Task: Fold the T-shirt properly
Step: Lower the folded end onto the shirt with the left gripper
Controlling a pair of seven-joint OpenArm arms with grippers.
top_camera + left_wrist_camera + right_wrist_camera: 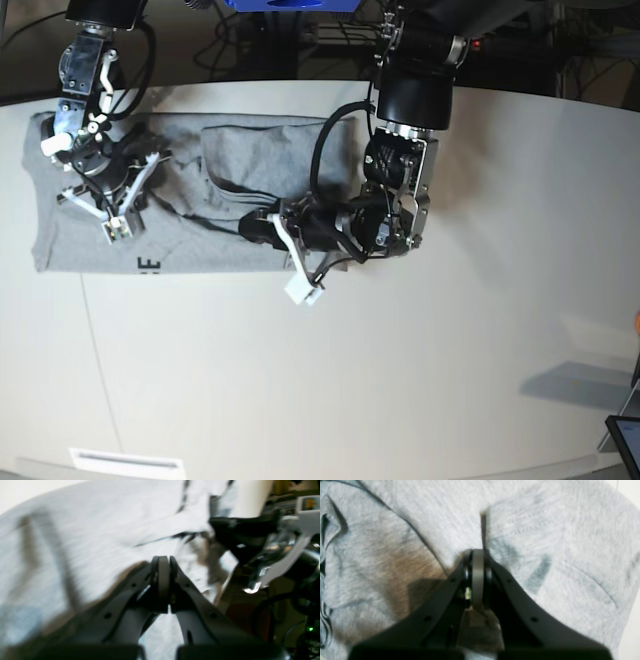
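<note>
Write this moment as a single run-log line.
left gripper: shut | right gripper: shut | T-shirt: partly folded, on table

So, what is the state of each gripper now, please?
Left gripper: closed; whether it pinches the T-shirt cannot be told.
Right gripper: closed, over the grey cloth; a grip cannot be told.

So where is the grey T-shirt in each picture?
Left wrist: the T-shirt fills the left and middle, blurred.
Right wrist: it covers nearly the whole picture.
Base: it lies at the upper left of the table.
Shared landmark: the left gripper, also seen in the left wrist view.
</note>
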